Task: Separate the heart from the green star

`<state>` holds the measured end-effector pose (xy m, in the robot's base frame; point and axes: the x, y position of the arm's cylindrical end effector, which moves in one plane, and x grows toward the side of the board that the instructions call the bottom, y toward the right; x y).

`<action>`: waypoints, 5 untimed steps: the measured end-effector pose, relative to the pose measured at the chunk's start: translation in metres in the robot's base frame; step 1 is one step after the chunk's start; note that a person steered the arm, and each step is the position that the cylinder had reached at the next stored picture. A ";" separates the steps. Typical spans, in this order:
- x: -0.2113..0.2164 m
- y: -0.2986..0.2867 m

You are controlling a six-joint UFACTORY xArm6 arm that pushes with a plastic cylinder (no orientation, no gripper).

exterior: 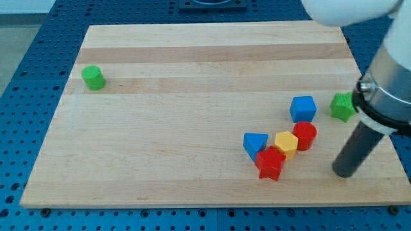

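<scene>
The green star [342, 106] lies near the board's right edge, partly hidden by my arm. A yellow block [286, 144], which looks six-sided, sits in a cluster with a red round block [305, 135], a red star [270, 163] and a blue triangle [255, 144]. I cannot make out a clear heart shape anywhere. My tip [347, 174] rests on the board below the green star and to the right of the cluster, touching no block.
A blue cube [303, 108] stands to the left of the green star. A green round block [94, 77] sits far off at the view's left. The wooden board [192, 64] ends close to my tip on the right and at the bottom.
</scene>
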<state>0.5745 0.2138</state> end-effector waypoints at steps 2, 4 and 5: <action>-0.108 0.073; -0.137 0.069; -0.188 0.047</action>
<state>0.3864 0.2609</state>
